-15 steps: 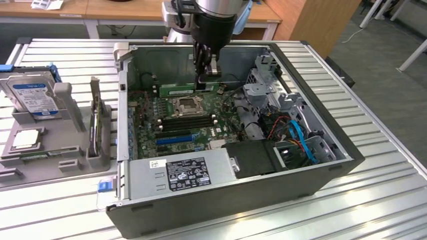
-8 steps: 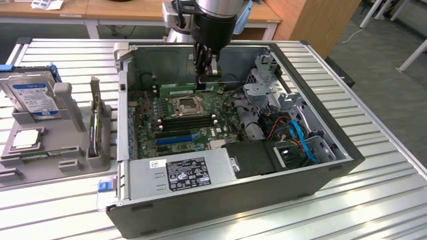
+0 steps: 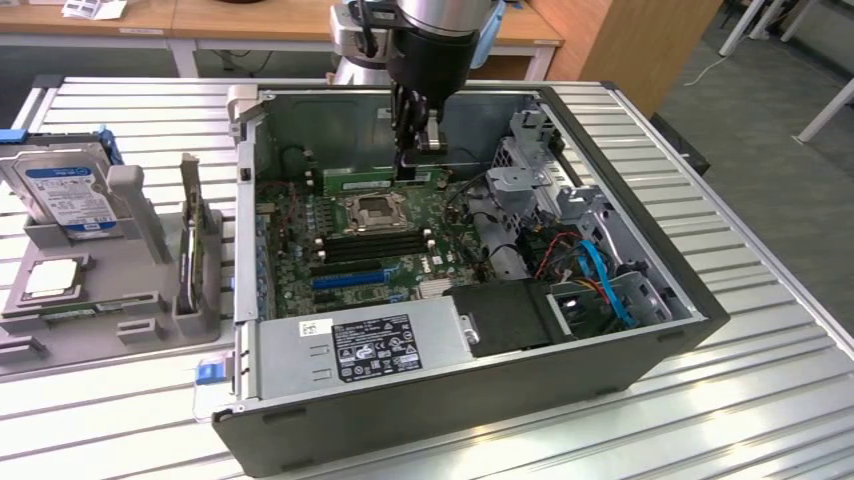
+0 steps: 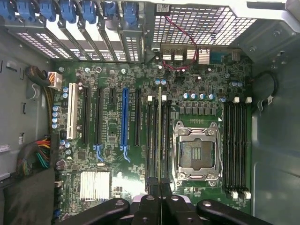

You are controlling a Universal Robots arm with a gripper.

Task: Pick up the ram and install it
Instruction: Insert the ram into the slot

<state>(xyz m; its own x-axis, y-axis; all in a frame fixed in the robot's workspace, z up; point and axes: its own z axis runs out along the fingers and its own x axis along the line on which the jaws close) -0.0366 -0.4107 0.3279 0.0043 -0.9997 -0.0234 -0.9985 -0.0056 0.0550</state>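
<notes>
A slatted metal table (image 3: 761,330) carries the open computer case (image 3: 534,400). In the exterior view I have the hand (image 3: 416,165) reaching straight down inside it, above the motherboard (image 3: 400,272) just behind the processor socket (image 3: 371,211). The fingers are clamped on the ram (image 4: 159,140); in the wrist view I see it edge-on, a thin strip running straight out from between them, its long axis parallel to the black memory slots (image 4: 151,140) and lying along that bank beside the socket. I judge it lined up over one slot, directly beneath the hand, though I cannot tell whether it is touching or seated.
</notes>
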